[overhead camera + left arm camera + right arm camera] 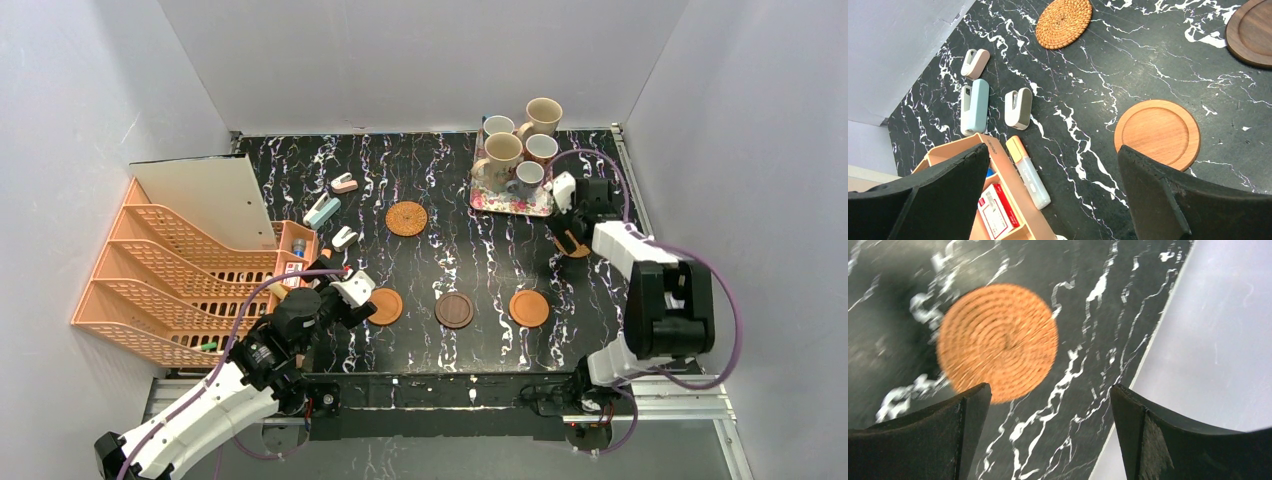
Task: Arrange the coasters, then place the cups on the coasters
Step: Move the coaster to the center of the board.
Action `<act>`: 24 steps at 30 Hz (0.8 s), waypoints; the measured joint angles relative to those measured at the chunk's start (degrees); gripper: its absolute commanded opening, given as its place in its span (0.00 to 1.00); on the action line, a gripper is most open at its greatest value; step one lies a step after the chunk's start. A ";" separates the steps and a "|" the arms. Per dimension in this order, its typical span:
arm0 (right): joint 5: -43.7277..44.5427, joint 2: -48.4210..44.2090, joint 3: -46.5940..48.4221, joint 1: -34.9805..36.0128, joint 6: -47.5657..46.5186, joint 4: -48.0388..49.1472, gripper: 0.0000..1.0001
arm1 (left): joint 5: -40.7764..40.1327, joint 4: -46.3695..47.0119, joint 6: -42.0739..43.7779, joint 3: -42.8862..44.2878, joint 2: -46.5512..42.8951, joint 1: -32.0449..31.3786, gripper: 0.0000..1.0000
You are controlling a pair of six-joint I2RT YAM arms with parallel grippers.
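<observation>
Right wrist: jaws wide above blurred, perhaps woven coaster (998, 342)

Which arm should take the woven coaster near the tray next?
Right. The right gripper, open, hangs just over that woven coaster by the tray. The left gripper, also open, is far off, beside a smooth coaster.

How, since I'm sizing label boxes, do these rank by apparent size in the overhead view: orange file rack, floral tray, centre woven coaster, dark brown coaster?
Largest first:
1. orange file rack
2. floral tray
3. woven coaster and dark brown coaster: they look about alike, so I won't rank them.
</observation>
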 measured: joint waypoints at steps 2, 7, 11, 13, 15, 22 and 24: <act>0.00 3.23 2.73 -1.68 1.05 1.05 0.98 | 0.09 -0.02 0.00 0.00 0.00 0.00 0.98; 0.66 9.97 5.73 -3.45 2.60 4.02 0.98 | 0.15 -0.02 0.02 0.00 0.00 0.00 0.98; 0.15 12.94 7.69 -3.08 3.67 4.83 0.98 | 0.15 -0.02 0.02 0.00 0.00 0.00 0.98; -0.28 13.18 7.93 -2.89 3.85 4.83 0.98 | 0.15 -0.02 0.07 0.00 0.00 0.00 0.98; -0.74 13.03 7.58 -2.71 3.78 5.18 0.98 | 0.17 -0.02 0.15 0.00 0.00 0.00 0.98; -2.32 6.49 0.57 4.09 2.03 5.27 0.98 | 0.20 0.00 0.17 0.00 0.50 0.00 0.98; -3.06 5.03 -0.28 7.15 1.86 3.21 0.98 | 0.26 0.00 0.17 0.00 0.48 0.00 0.98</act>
